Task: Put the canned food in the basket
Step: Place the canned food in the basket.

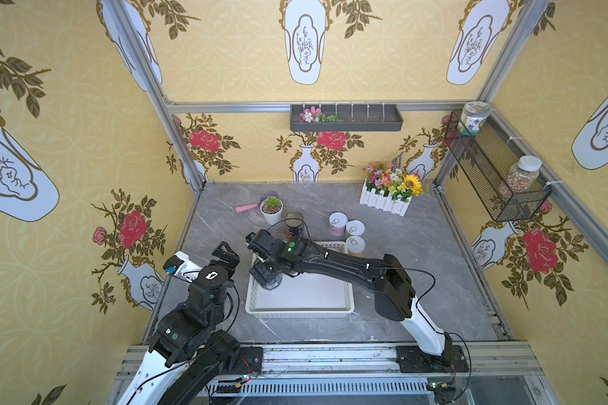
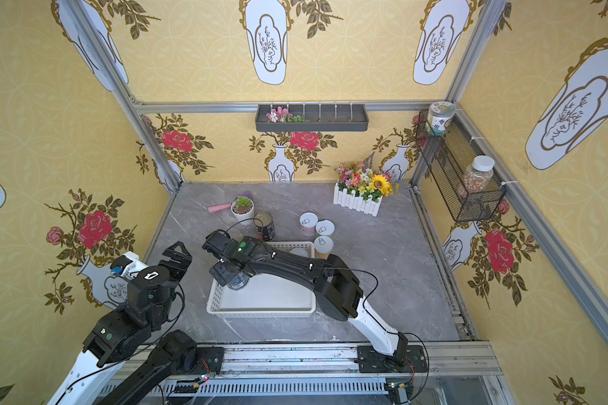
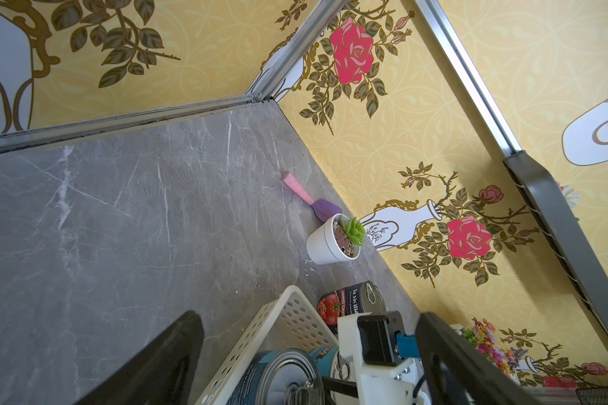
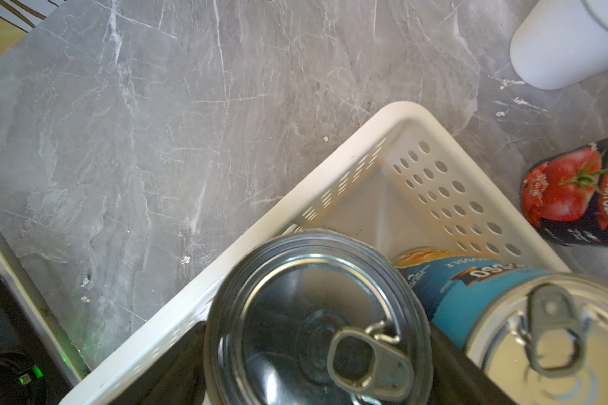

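Right hand (image 4: 316, 371) clamps blue-labelled, metal-topped can (image 4: 313, 315) in basket (image 4: 394, 115) corner.

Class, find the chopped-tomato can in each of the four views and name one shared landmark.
Both top views: tomato can, just behind the basket.
Left wrist: can, past the basket's corner.
Right wrist: can, outside the basket.
Shared landmark: white succulent pot beside it.

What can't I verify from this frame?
What the basket holds: right arm covers its far side in both top views; wrist views crop it.
Whether the can in the right hand touches the basket floor: right wrist view, lid hides base.
Labels of the small cans: too small in top views.
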`<state>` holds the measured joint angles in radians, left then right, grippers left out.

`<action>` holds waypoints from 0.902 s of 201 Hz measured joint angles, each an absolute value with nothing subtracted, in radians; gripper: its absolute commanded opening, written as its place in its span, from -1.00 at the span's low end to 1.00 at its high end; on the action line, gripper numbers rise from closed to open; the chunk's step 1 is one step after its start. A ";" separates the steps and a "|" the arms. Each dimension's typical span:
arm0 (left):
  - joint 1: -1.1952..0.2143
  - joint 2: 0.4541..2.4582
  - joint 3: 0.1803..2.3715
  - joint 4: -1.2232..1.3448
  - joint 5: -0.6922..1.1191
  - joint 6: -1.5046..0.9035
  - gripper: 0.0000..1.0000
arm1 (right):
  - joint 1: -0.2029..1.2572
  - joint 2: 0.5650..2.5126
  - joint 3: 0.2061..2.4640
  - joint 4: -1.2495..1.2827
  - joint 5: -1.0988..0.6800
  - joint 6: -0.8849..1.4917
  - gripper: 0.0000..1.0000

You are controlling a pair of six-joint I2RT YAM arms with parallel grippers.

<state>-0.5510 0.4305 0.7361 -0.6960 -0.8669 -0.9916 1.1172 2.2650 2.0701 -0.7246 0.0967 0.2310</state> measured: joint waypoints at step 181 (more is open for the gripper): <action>-0.559 0.426 0.736 -0.695 -0.868 -0.986 1.00 | 1.116 2.023 1.914 -0.601 0.080 0.216 0.95</action>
<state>-0.5587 0.4255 0.7357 -0.6952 -0.8677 -0.9859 1.1160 2.0232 1.9144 -0.6014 0.0795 0.2157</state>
